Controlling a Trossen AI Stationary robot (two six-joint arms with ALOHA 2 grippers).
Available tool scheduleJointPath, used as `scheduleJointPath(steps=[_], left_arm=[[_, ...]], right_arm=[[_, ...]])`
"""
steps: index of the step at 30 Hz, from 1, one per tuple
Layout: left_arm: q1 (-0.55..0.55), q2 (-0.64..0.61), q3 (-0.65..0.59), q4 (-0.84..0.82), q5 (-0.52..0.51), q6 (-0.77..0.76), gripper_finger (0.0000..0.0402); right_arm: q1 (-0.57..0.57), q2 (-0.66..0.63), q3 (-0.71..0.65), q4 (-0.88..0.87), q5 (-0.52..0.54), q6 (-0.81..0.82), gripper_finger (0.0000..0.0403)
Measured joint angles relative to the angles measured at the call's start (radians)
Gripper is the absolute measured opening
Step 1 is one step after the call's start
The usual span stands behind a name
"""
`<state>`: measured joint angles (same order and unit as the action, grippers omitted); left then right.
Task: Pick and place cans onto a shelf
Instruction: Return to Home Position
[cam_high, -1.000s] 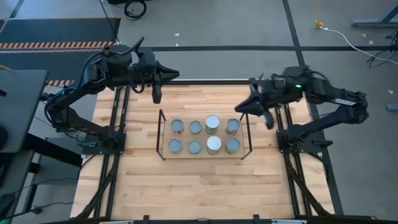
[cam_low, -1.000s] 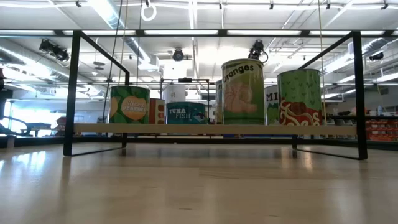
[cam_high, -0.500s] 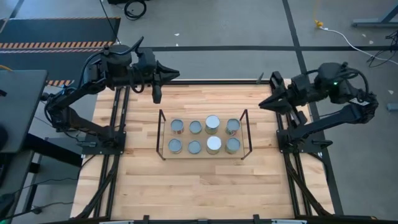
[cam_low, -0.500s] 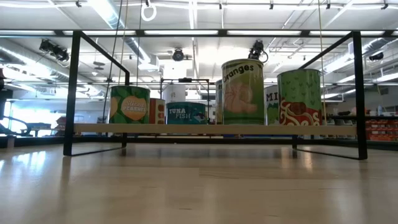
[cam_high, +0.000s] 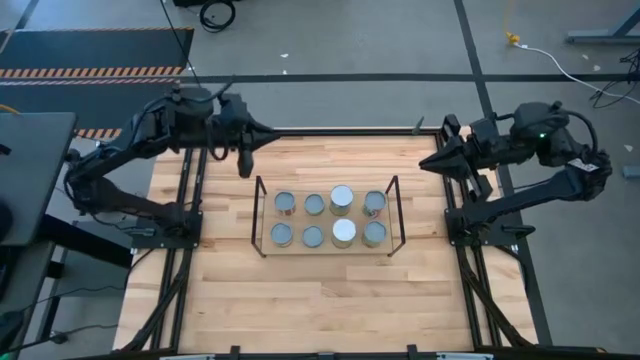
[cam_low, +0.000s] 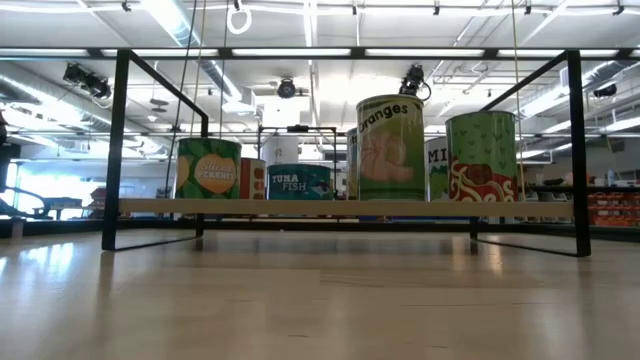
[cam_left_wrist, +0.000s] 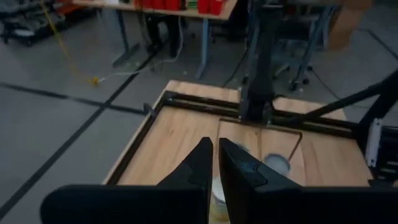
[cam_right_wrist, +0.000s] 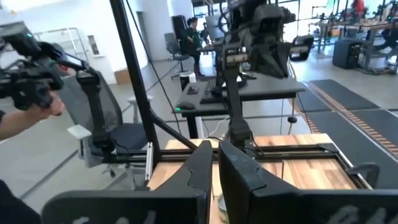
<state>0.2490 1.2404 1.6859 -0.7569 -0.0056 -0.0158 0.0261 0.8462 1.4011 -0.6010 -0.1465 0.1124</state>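
Note:
Eight cans (cam_high: 328, 218) stand upright in two rows of four on the black wire shelf (cam_high: 260, 215) at mid-table; two have bright white tops (cam_high: 343, 232). The low view shows them on the shelf's pale board (cam_low: 340, 207), among them a tall oranges can (cam_low: 390, 147). My left gripper (cam_high: 272, 131) is shut and empty above the table's far left part, pointing toward the right edge. My right gripper (cam_high: 424, 164) is shut and empty at the table's far right edge, pointing toward the left. Both are clear of the shelf.
A large black metal frame (cam_high: 195, 190) edges the wooden table on both sides. Bare wood (cam_high: 320, 300) lies between the shelf and the near edge. A person's hand (cam_right_wrist: 31, 102) shows in the room beyond the table.
My right gripper has drawn back from above the shelf's right end toward the table's right edge, staying shut and empty. My left gripper has shifted slightly toward the table's left edge. The cans and shelf have not moved.

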Motion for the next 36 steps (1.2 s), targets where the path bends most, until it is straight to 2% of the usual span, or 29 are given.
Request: scheduleJointPath(steps=[6,9,12,16,23,26,28,30,36], left_arm=[[-0.002,-0.214,-0.308,0.121,0.02,-0.004,0.0034],[-0.002,-0.362,-0.466,0.182,0.033,-0.027,0.0034],[-0.002,-0.521,-0.599,0.255,0.078,-0.027,0.0032],[-0.003,-0.694,-0.752,0.34,0.093,-0.052,0.0033],[-0.002,-0.825,-0.923,0.468,0.115,-0.244,0.0034],[-0.002,-0.855,-0.996,0.596,0.227,-0.254,0.0034],[-0.002,-0.886,-1.046,0.708,0.323,-0.238,0.0034],[-0.003,-0.927,-1.085,0.77,0.352,-0.212,0.0035],[-0.002,-1.042,-1.104,0.732,0.251,-0.187,0.0036]], right_arm=[[0.024,-0.068,-0.119,0.09,0.02,-0.005,0.0034],[0.031,-0.117,-0.208,0.119,0.012,0.079,0.0034],[0.032,-0.163,-0.321,0.273,0.019,0.195,0.0034],[0.032,-0.226,-0.48,0.522,0.008,0.202,0.0034],[0.032,-0.335,-0.711,0.828,-0.036,0.209,0.0034],[0.031,-0.407,-0.795,0.944,-0.063,0.228,0.0034],[0.031,-0.475,-0.847,0.967,-0.055,0.266,0.0034],[0.031,-0.555,-0.886,0.95,-0.03,0.315,0.0034],[0.03,-0.844,-0.945,0.784,0.059,0.279,0.0034]])
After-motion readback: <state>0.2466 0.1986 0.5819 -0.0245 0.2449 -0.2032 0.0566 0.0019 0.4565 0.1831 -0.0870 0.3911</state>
